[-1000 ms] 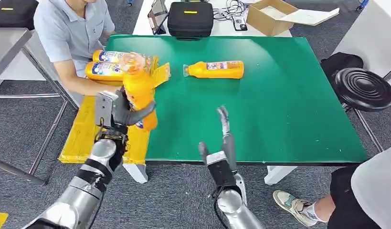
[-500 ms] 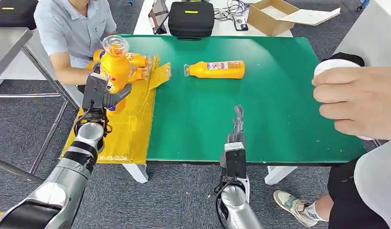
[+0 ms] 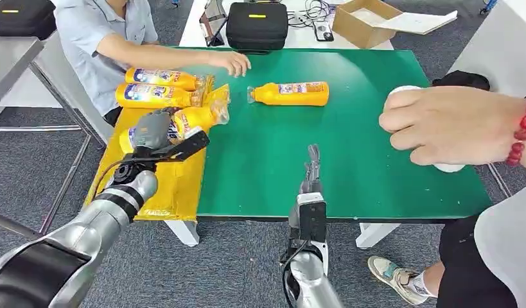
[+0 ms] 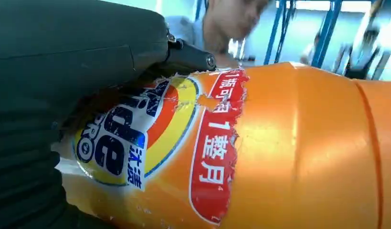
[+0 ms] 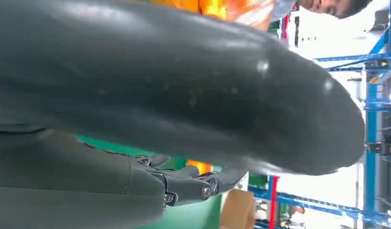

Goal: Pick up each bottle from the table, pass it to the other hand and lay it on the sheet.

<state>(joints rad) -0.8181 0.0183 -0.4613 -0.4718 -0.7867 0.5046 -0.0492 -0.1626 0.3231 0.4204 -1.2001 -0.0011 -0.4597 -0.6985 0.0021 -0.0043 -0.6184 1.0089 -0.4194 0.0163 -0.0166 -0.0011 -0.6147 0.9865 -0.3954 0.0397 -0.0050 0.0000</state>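
My left hand (image 3: 156, 135) grips an orange bottle (image 3: 197, 118) that lies on its side low over the yellow sheet (image 3: 158, 187), cap towards the green table (image 3: 376, 160). The left wrist view shows the bottle's label (image 4: 150, 138) close up, with my left hand (image 4: 64, 71) wrapped over it. Two more orange bottles (image 3: 158, 77) (image 3: 152, 95) lie side by side at the sheet's far end. Another orange bottle (image 3: 289, 94) lies on the table. My right hand (image 3: 310, 174) stands empty at the table's front edge, fingers straight; in the right wrist view my right hand (image 5: 184, 109) holds nothing.
A seated person at the back left reaches a hand (image 3: 231, 62) over the table near the lone bottle. Another person's hand (image 3: 449, 125) holds a white thing over the table's right side. A black case (image 3: 256, 25) and cardboard box (image 3: 363, 22) lie behind.
My left hand has tipped the bottle from upright down onto its side over the sheet. The seated person's arm has reached out over the table. The near person's hand has shifted left.
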